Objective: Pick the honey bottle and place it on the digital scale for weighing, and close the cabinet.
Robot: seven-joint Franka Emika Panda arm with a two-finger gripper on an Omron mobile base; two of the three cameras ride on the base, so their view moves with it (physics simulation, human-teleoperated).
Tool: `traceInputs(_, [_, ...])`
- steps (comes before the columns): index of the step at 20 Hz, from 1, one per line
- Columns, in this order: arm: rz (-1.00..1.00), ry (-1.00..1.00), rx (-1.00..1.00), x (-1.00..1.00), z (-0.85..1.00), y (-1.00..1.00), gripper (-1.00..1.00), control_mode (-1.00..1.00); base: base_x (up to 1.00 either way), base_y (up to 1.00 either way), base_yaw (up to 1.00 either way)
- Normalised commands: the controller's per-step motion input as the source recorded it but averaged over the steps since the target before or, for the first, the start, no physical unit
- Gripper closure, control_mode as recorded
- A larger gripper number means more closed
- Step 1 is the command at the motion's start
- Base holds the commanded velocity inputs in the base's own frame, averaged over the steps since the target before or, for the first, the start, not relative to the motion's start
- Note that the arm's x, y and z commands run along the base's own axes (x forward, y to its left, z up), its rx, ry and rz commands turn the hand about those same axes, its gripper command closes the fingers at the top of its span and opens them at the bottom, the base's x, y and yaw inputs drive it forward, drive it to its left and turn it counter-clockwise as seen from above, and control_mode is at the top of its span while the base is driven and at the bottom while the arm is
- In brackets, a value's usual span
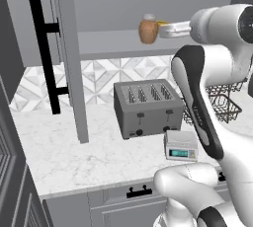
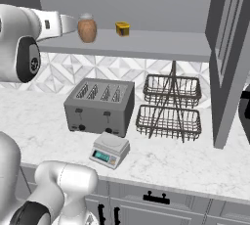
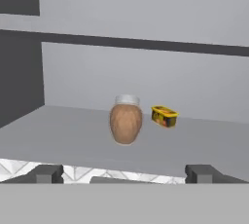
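The honey bottle (image 1: 147, 30) (image 2: 87, 29) (image 3: 126, 121), orange-brown with a pale cap, stands upright near the front of the open cabinet's shelf (image 2: 146, 44). My gripper (image 1: 162, 29) (image 2: 74, 26) (image 3: 124, 174) is level with the bottle and just short of it. It is open, its fingertips (image 3: 46, 173) spread wide with nothing between them. Below on the counter, the light-grey digital scale (image 1: 181, 145) (image 2: 110, 149) sits in front of the toaster with its top bare. Both cabinet doors stand open: the left door (image 1: 66, 58) with its black bar handle (image 1: 44, 56), and the right door (image 2: 229, 62).
A small flat yellow container (image 3: 164, 116) (image 2: 122, 28) sits on the shelf behind and beside the bottle. A dark-grey four-slot toaster (image 1: 146, 107) (image 2: 100, 105) and a two-tier wire basket rack (image 2: 170, 106) stand on the marble counter (image 1: 74, 157). Drawers (image 1: 138, 191) run below.
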Motion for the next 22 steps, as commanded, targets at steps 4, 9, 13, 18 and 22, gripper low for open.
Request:
traceInputs(4, [0.0, 0.0, 0.01, 0.46, -0.17, -0.01, -1.0, -1.0, 0.0, 0.0, 0.0])
traceInputs(9, [0.0, 0.0, 0.0, 0.32, -0.08, 0.0, -1.0, -1.0, 0.0, 0.0, 0.0])
traceInputs(13, [0.0, 0.0, 0.0, 0.26, 0.0, 0.0, -1.0, -1.0, 0.0, 0.0, 0.0])
traceInputs(18, [0.0, 0.0, 0.0, 0.35, 0.0, 0.0, -1.0, -1.0, 0.0, 0.0, 0.0])
traceInputs(22, [0.0, 0.0, 0.0, 0.23, 0.0, 0.0, -1.0, -1.0, 0.0, 0.0, 0.0])
